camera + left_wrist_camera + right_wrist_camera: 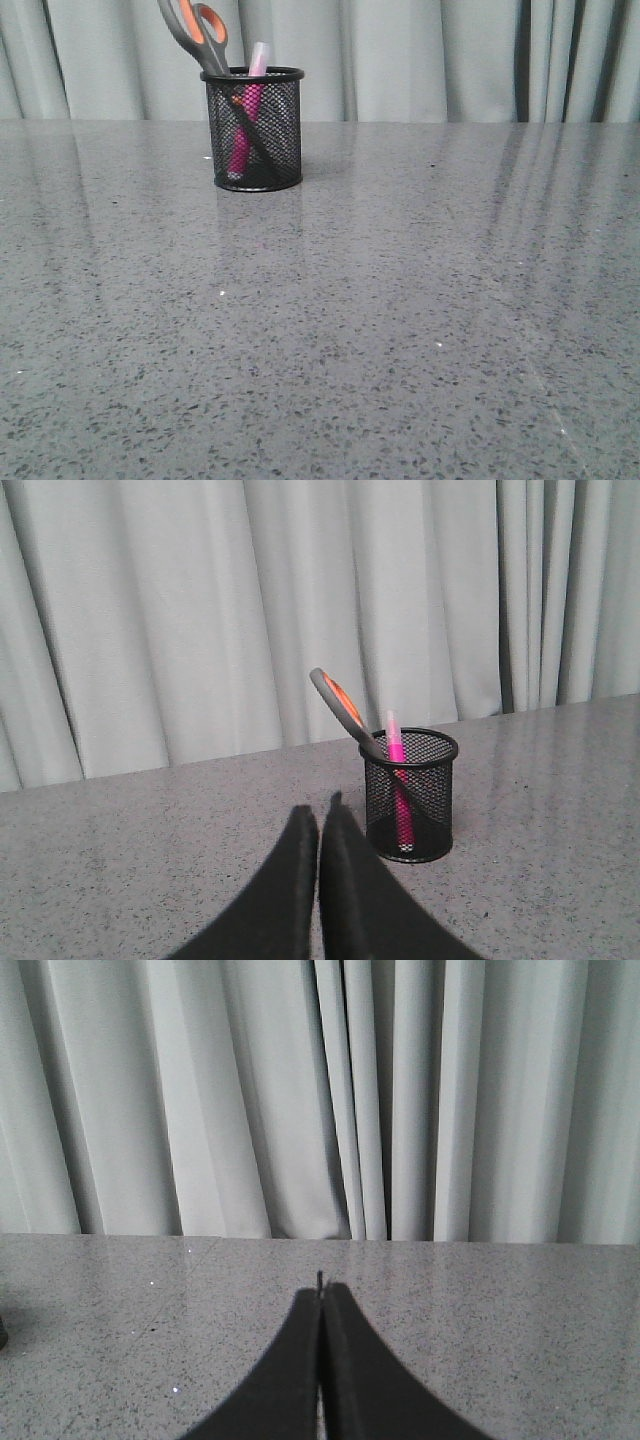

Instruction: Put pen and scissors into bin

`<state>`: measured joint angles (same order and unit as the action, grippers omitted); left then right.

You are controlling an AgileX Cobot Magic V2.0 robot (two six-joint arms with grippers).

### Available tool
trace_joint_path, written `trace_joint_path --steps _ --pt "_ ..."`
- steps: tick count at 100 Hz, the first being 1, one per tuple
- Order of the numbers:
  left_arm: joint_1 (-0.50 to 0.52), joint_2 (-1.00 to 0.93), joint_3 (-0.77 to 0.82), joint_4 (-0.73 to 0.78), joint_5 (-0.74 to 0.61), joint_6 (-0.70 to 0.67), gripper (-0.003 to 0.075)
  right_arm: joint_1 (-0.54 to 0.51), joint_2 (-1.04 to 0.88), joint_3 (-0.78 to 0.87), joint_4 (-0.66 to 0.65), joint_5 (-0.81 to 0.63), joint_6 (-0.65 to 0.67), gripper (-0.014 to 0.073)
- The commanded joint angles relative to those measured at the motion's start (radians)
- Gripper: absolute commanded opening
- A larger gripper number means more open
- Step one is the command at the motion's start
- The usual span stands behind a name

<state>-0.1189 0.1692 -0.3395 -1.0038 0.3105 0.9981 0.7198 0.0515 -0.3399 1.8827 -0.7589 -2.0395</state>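
Pen (244,128), scissors (196,32) in bin (253,130); left tool (319,815) shut.

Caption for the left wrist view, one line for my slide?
Shut left gripper faces bin holding pen and scissors.

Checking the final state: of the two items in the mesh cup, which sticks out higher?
The scissors: their orange-lined handles lean well above the bin rim, while only the pen cap pokes out.
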Motion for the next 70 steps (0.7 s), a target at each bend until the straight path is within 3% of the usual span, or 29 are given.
trace_joint_path --steps 1,70 --pt "0.003 -0.041 0.006 -0.036 -0.056 -0.010 -0.0022 -0.007 -0.018 0.009 -0.024 0.037 0.004 -0.0076" --pt "0.003 -0.104 0.065 -0.040 -0.051 -0.010 -0.0022 -0.007 -0.026 0.048 -0.024 0.034 0.004 -0.0076"
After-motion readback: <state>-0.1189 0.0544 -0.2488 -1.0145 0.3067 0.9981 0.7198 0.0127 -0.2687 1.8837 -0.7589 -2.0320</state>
